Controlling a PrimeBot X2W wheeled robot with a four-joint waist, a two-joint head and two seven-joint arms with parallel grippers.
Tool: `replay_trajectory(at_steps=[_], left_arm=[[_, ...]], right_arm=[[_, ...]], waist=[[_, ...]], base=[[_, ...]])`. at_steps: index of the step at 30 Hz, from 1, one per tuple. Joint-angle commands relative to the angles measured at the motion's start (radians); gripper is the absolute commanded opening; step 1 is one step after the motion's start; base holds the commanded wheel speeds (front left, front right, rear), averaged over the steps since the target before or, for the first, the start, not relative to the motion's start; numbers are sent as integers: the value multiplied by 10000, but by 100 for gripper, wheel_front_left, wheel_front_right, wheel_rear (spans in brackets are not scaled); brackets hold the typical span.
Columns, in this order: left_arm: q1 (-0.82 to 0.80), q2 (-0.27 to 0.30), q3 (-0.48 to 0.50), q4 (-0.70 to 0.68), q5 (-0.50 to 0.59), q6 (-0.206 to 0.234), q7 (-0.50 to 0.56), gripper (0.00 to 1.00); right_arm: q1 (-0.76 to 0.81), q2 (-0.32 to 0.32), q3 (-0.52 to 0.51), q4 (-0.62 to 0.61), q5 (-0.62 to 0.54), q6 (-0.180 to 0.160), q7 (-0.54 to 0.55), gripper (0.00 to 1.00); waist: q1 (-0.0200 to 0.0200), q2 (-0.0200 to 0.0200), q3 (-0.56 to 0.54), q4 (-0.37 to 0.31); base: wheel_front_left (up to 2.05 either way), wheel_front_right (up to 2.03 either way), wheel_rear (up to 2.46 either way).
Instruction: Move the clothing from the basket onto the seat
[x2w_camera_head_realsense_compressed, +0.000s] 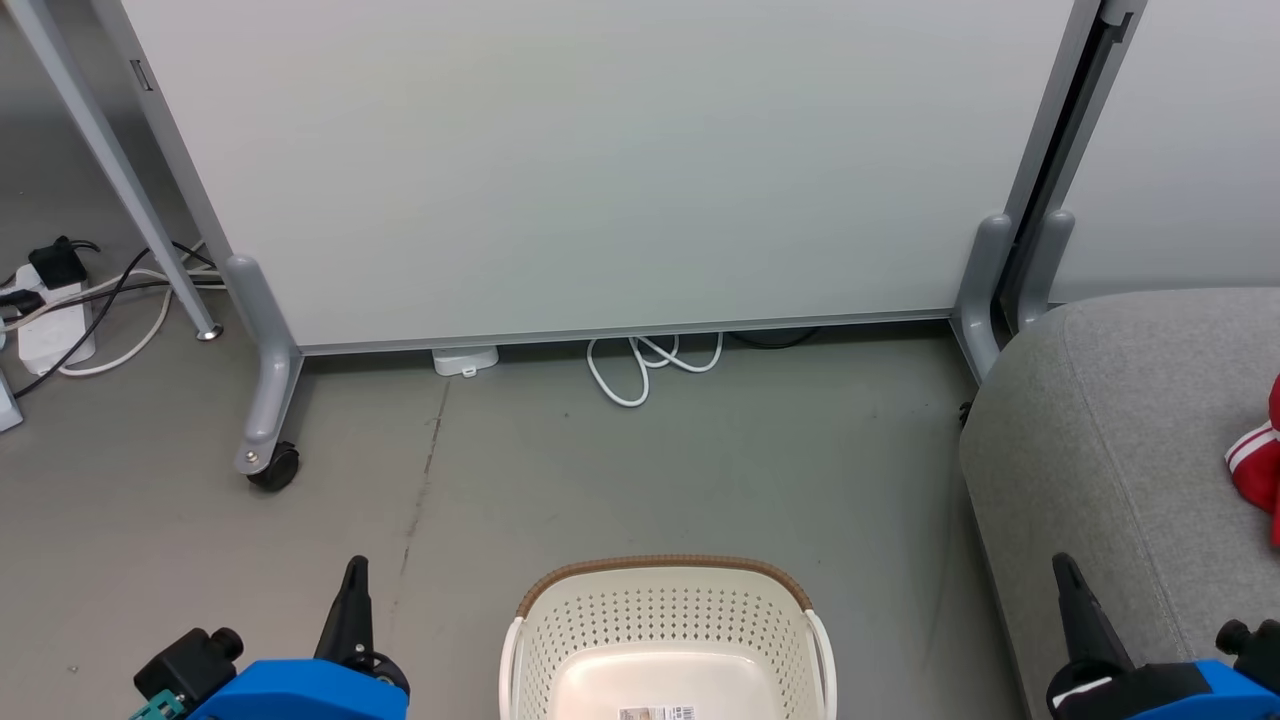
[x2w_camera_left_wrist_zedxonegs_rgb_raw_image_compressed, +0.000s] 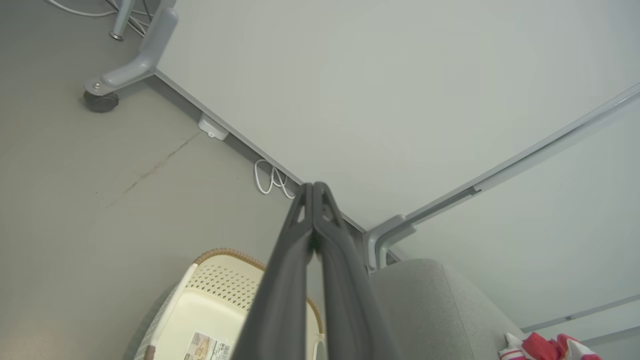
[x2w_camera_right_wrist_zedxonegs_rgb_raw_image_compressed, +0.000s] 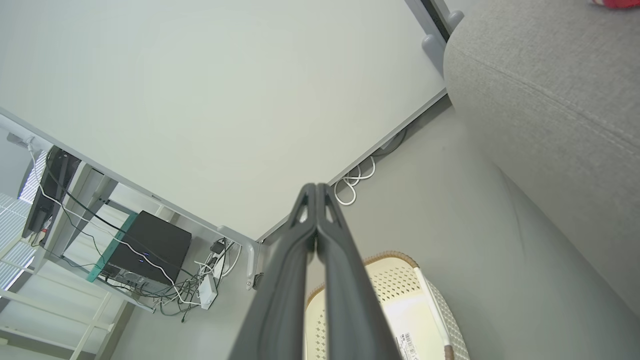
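Grey floor (x2w_camera_head_realsense_compressed: 700, 460) lies open between the white panel (x2w_camera_head_realsense_compressed: 600, 170) at the back and the basket (x2w_camera_head_realsense_compressed: 660, 610) at the lower edge. From the left: the left gripper (x2w_camera_head_realsense_compressed: 354, 575) hangs over the floor beside the basket, its two fingers pressed together. One cream basket with a brown rim stands in the middle, a barcode label (x2w_camera_head_realsense_compressed: 657, 713) on its bottom. The right gripper (x2w_camera_head_realsense_compressed: 1065, 575), also pressed together, shows over the rounded edge of the one grey seat (x2w_camera_head_realsense_compressed: 1100, 430). Red clothing (x2w_camera_head_realsense_compressed: 1255, 465) with white stripes lies on the seat at the far right, cut by the picture edge; I cannot tell if it is one piece or two
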Motion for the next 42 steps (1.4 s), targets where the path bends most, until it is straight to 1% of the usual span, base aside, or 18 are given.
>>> replay_trajectory(at_steps=[1,22,42], left_arm=[[-296,19,147,-216,-318,-7,90,0],[-444,-45,679,-662,-2461,-10,700,0],[-574,-100,1108,-1041,-4242,-14,1209,0]], right_arm=[[-334,-85,3,-93,389,1,50,0],[-712,-110,31,-16,2792,3,385,0],[-1038,-129,54,53,4783,4,660,0]], waist=[[-1,0,10,-18],[-2,0,128,-236],[-2,0,245,-454]], base=[[0,0,0],[0,0,0],[0,0,0]])
